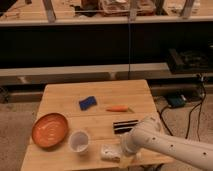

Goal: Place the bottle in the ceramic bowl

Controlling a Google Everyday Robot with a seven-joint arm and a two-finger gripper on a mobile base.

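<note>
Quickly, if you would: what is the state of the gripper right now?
Gripper: down at the right end of the bottle; whether it is open, closed or holding it cannot be told.

jaws beside bottle (109, 152) — hidden behind arm (167, 146), arm cropped

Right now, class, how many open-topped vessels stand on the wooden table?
2: the ceramic bowl at the left edge, the white cup just right of it. The pincer is by the bottle at the front; the arm may hide more.
</note>
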